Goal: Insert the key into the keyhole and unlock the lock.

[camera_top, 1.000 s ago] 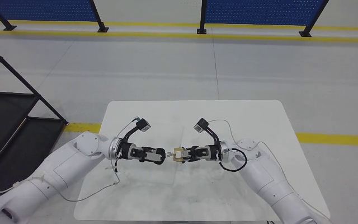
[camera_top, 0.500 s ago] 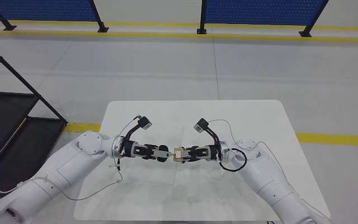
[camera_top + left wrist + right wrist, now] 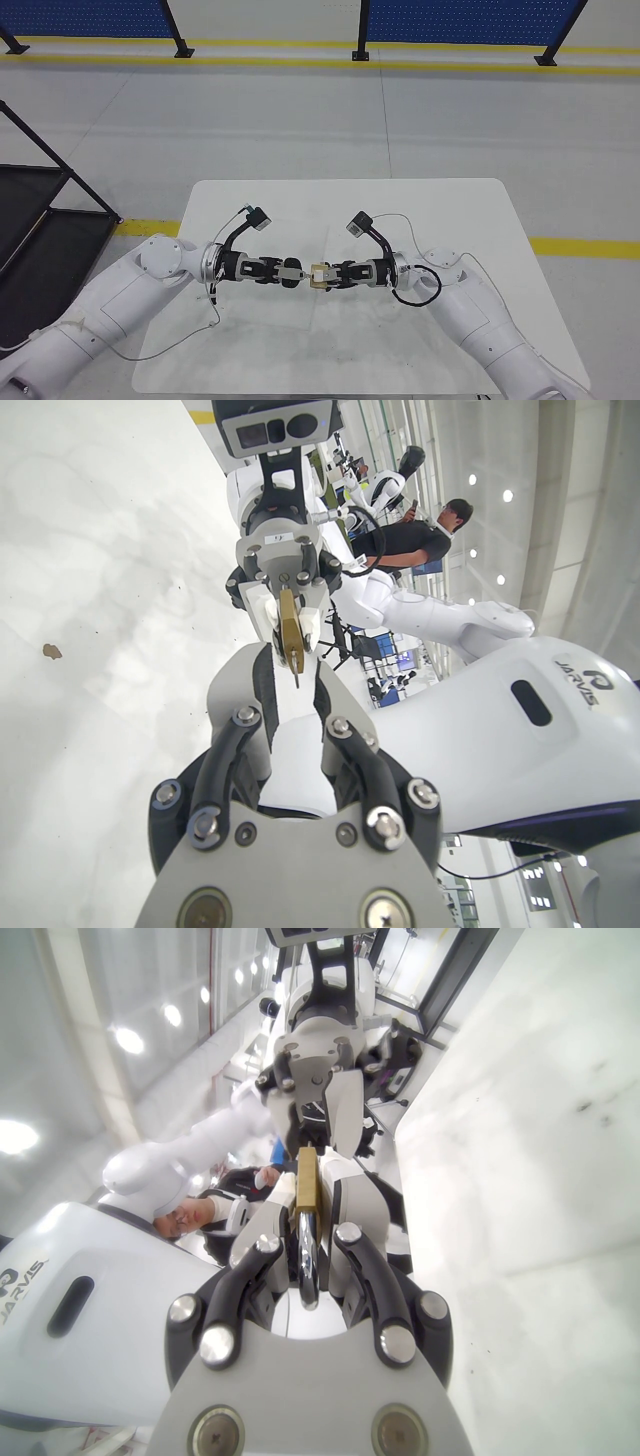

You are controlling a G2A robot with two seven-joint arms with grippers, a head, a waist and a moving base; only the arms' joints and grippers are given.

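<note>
Padlock (image 3: 320,274): brass, small, likely dense and rigid; mid-frame in top view, over tabletop (image 3: 450,220), clamped by flat faces in right pincer (image 3: 306,1180). Key (image 3: 297,662): thin, light, probably slippery, apparently in keyhole; grip flat bow. Left pincer (image 3: 294,681): spread either side of key.

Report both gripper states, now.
Left gripper: open, its fingers on either side of the key without clamping it.
Right gripper: closed, holding the lock.
</note>
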